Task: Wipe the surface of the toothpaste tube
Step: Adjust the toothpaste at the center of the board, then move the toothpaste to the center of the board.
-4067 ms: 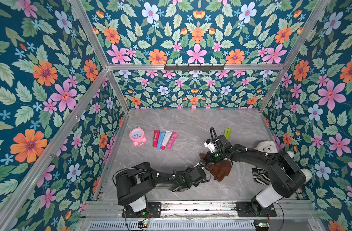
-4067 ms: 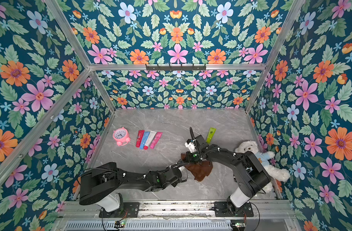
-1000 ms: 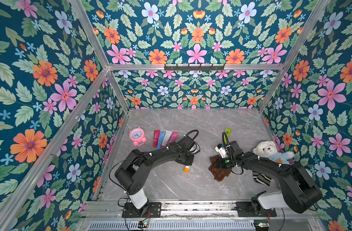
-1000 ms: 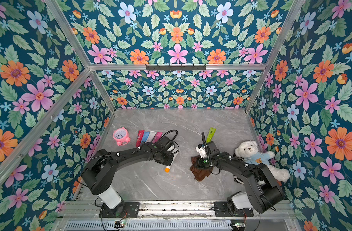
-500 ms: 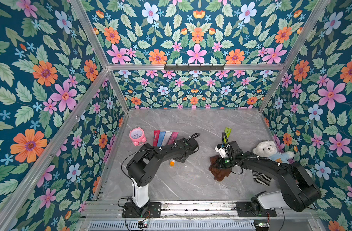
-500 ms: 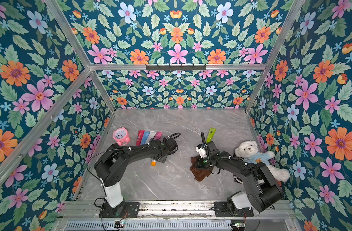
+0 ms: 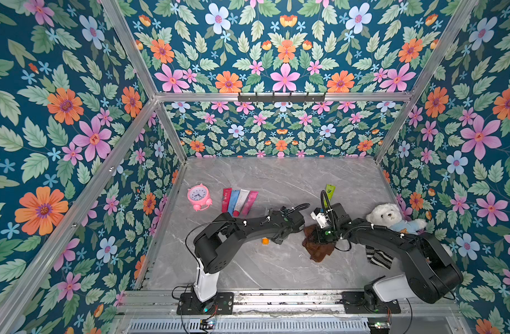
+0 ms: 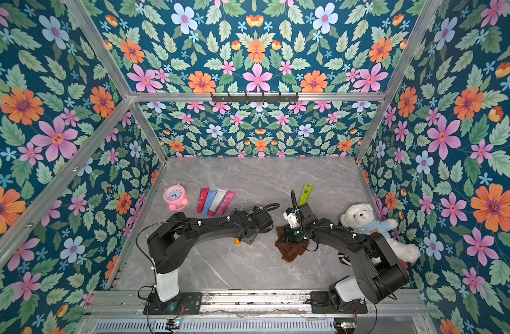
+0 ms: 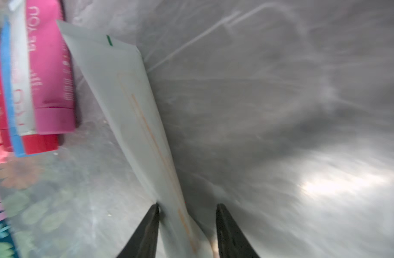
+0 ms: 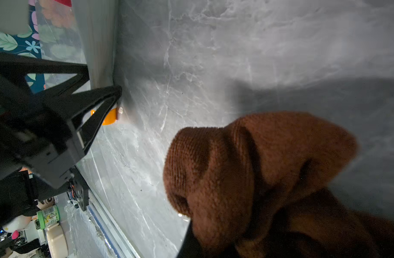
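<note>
Left pincer parted astride toothpaste tube; right pincer clamps cloth; pink label blurred.

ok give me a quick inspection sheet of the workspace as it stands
surface: grey marble table, no spills seen
job's things: white toothpaste tube lying on the table, orange cap toward the front edge of the table, not touching the brown cloth
clutter: pink clock, four tubes in a row, green tube, teddy bear, striped fabric
grippers: left gripper open, jaws astride the tube's cap end; right gripper shut on the cloth
cables: black loops at both wrists
surroundings: floral walls, hook rail, nothing hung
</note>
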You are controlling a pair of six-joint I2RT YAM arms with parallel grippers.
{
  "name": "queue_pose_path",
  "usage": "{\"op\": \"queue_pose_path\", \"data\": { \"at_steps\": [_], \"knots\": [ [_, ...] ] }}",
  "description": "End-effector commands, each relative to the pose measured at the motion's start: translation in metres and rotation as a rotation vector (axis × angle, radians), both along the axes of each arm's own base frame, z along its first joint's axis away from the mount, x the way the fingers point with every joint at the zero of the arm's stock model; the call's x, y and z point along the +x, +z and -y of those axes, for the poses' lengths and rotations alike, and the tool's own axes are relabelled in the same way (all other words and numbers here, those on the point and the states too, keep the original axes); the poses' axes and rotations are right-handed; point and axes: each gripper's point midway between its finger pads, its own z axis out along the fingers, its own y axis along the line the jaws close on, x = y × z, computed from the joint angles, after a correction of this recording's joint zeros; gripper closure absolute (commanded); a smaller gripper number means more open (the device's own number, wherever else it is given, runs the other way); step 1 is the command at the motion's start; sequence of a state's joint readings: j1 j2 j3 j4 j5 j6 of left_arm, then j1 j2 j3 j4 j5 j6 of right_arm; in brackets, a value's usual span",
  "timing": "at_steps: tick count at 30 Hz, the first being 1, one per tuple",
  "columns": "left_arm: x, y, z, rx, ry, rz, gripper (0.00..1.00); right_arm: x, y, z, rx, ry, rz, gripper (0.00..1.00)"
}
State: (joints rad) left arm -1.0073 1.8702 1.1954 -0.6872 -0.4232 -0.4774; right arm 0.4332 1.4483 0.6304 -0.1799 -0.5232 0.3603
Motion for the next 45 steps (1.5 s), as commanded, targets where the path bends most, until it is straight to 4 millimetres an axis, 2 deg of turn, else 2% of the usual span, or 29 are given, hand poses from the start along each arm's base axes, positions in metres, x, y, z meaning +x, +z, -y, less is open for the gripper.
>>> {"op": "queue_pose_path", "data": {
  "at_steps": [1, 4, 8, 12, 16, 18, 25, 32, 45],
  "knots": [
    [0.002, 0.022, 0.010, -0.140, 0.025, 0.057, 0.55, 0.003, 0.000, -0.002, -0.002, 0.013, 0.008, 1.00],
    [0.006, 0.050, 0.001, -0.235, 0.053, 0.137, 0.53, 0.003, -0.001, -0.002, -0.001, 0.015, 0.003, 1.00],
    [0.008, 0.062, -0.016, -0.415, 0.116, 0.159, 0.52, 0.003, -0.001, -0.002, -0.002, 0.015, 0.004, 1.00],
    [0.002, 0.049, -0.028, -0.560, 0.162, 0.109, 0.50, 0.003, -0.002, -0.003, -0.002, 0.015, 0.002, 1.00],
    [-0.014, 0.036, -0.022, -0.685, 0.173, 0.058, 0.39, 0.004, -0.003, -0.003, -0.001, 0.017, -0.002, 1.00],
    [-0.018, 0.031, -0.021, -0.733, 0.190, 0.049, 0.38, 0.004, -0.002, -0.004, 0.001, 0.019, -0.001, 1.00],
    [0.001, 0.025, -0.040, -0.809, 0.273, 0.105, 0.38, 0.004, -0.002, -0.004, 0.004, 0.021, -0.004, 1.00],
    [0.013, 0.017, -0.034, -0.781, 0.251, 0.079, 0.39, 0.003, -0.003, -0.004, 0.004, 0.023, -0.008, 1.00],
    [0.012, -0.006, -0.023, -0.720, 0.221, -0.007, 0.40, 0.003, -0.002, -0.005, 0.011, 0.027, -0.009, 1.00]
  ]
}}
